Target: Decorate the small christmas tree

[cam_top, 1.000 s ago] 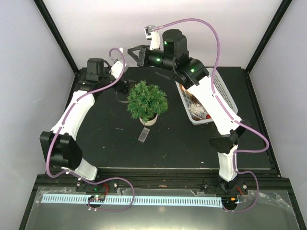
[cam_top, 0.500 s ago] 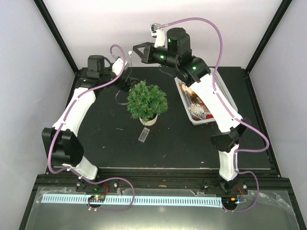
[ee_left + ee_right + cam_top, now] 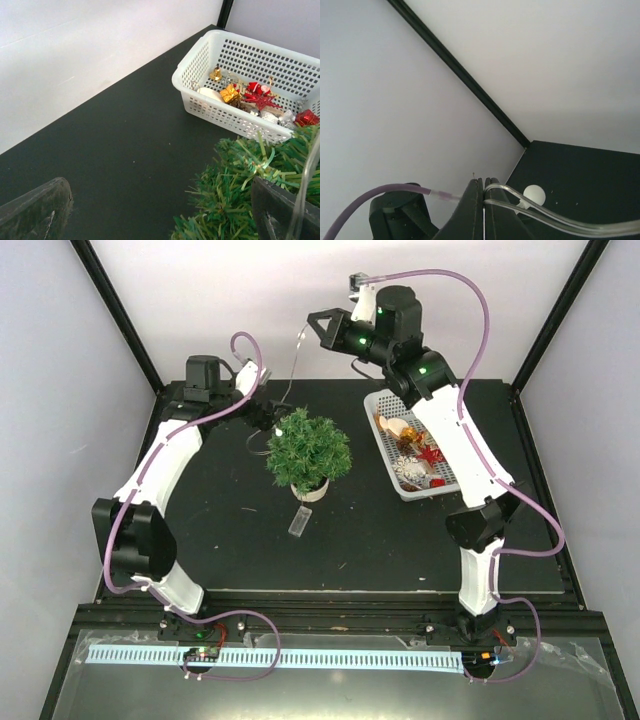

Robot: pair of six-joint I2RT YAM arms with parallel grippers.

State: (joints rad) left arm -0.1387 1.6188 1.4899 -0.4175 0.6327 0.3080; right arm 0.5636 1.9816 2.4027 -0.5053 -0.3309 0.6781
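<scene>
The small christmas tree point(image 3: 308, 448) stands mid-table on its beige base point(image 3: 311, 489); its green needles fill the lower right of the left wrist view point(image 3: 240, 200). My right gripper point(image 3: 318, 325) is raised high behind the tree. It is shut point(image 3: 484, 182) on a thin clear light strand point(image 3: 560, 216) with a white bulb point(image 3: 535, 194). The strand point(image 3: 293, 365) hangs down toward my left gripper point(image 3: 268, 418), which sits at about treetop height beside the tree's back left. The left gripper point(image 3: 160, 220) is open, and the strand point(image 3: 306, 175) runs past its right finger.
A white basket point(image 3: 383, 440) right of the tree holds several ornaments, among them a red star point(image 3: 259, 99), a gold gift box point(image 3: 230, 93) and a gold bell point(image 3: 216, 74). A small clear plastic piece point(image 3: 298, 521) lies in front of the tree. Enclosure walls stand close behind.
My right gripper has moved right and back, drawing the clear strand up and taut. The left gripper has shifted slightly toward the tree.
</scene>
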